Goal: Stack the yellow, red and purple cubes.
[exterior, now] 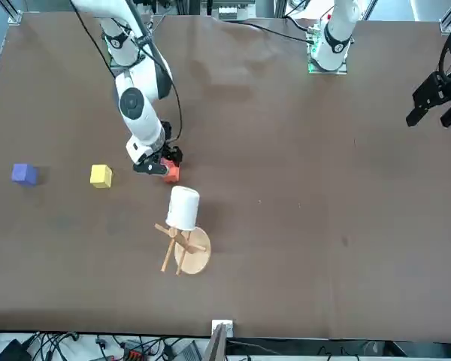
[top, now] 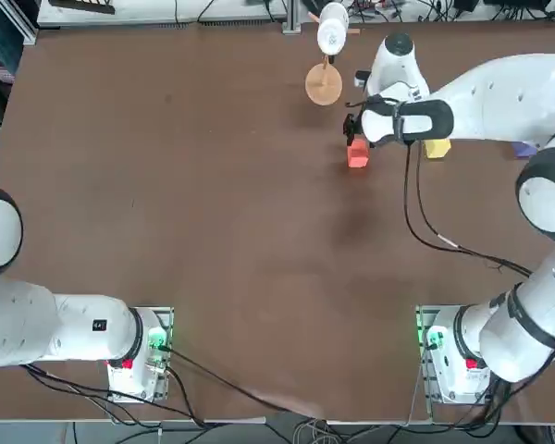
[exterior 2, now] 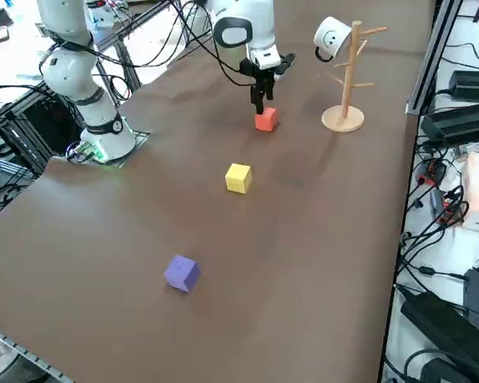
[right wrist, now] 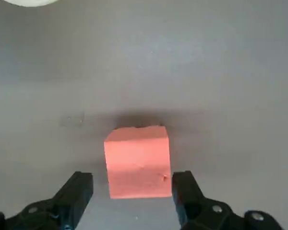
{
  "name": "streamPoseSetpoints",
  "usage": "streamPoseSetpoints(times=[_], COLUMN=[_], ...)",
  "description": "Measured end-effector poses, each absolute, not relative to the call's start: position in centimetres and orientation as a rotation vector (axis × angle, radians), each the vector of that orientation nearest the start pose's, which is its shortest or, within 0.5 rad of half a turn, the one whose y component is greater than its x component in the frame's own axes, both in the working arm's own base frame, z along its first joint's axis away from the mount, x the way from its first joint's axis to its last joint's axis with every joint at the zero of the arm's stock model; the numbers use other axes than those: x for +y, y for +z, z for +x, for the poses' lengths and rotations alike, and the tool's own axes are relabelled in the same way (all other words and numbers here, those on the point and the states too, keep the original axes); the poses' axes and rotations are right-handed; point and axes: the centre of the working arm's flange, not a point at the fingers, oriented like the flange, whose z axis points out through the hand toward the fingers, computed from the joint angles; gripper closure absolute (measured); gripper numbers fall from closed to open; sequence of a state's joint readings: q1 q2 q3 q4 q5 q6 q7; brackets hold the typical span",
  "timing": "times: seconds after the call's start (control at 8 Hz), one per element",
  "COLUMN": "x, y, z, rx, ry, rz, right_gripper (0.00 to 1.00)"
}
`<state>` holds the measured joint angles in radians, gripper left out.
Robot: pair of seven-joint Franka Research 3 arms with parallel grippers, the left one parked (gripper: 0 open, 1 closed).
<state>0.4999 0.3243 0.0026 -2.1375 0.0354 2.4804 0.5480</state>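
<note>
Orange-red, the red cube (right wrist: 138,162) sits below the spread fingers of the right gripper (right wrist: 132,199), ungrasped. Yellow cube (exterior 2: 238,177) and purple cube (exterior 2: 181,273) lie apart.

brown table (top: 166,185), cables (exterior 2: 439,239) and black boxes (exterior 2: 463,120) on the floor beside it, metal frame (exterior 2: 439,40)

The red cube (right wrist: 138,161) sits on the plain counter (right wrist: 230,72), below the two black fingers (right wrist: 76,191) of the right gripper (right wrist: 132,191). The fingers are spread, in the wrist view one at the cube's 8 o'clock standing clear, the other at 4 o'clock just beside it.
</note>
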Motion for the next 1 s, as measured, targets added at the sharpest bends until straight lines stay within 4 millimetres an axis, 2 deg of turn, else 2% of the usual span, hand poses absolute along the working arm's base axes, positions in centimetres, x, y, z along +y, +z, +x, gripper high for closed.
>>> streamPoseSetpoints(times=[1.0], x=[27.7], y=[22.9], z=[50.2], rx=[0.116], ry=[0.016], rz=[-3.121], right_gripper=[0.00])
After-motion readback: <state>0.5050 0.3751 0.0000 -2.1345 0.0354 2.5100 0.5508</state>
